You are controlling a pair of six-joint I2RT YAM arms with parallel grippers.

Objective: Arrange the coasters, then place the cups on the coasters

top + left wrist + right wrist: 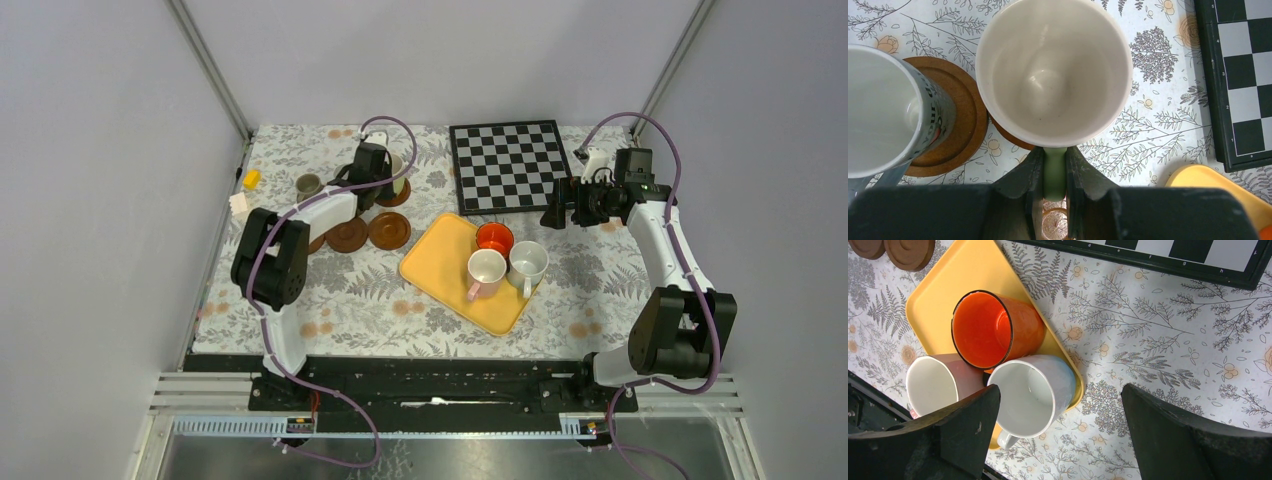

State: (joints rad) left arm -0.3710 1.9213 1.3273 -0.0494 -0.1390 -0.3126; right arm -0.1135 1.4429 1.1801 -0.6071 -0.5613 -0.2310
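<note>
My left gripper (1054, 150) is shut on the green handle of the pale green cup (1054, 70), white inside, at the back left (395, 168). The cup is over a brown coaster (1005, 135); whether it rests on it I cannot tell. Just left, a blue-grey printed cup (888, 115) stands on another coaster (965, 120). Three bare coasters (347, 234) (389, 230) lie nearer. A grey-brown cup (308, 185) stands on the cloth. The orange cup (983, 330), pinkish cup (930, 385) and white cup (1028, 395) stand together. My right gripper (1060, 390) hangs open above the white cup's right side.
The yellow tray (440, 255) holds the three cups mid-table. A chessboard (510, 165) lies at the back centre, close to the green cup's right. A small yellow object (251, 179) and a white one (240, 205) sit by the left edge.
</note>
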